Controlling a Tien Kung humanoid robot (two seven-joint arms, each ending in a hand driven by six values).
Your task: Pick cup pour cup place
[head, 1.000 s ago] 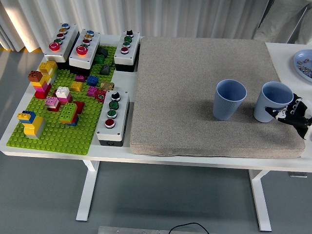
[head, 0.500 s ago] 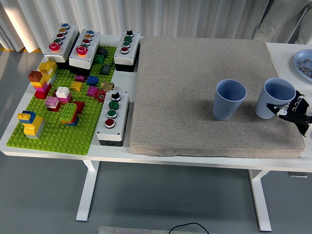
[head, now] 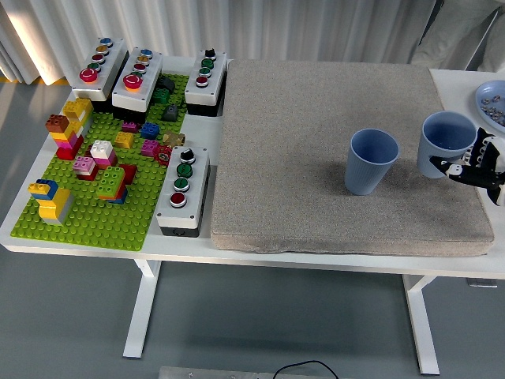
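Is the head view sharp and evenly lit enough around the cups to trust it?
Head view: sharp and evenly lit on the grey mat; both the held cup in the right hand and the standing cup have crisp rims and soft shadows; only bright glare on the curtain at top left.

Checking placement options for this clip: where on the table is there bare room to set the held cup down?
The grey mat is bare left of and behind the standing blue cup, up to the button boxes. The right robot hand holds the other cup near the mat's right edge. The green brick plate is crowded.
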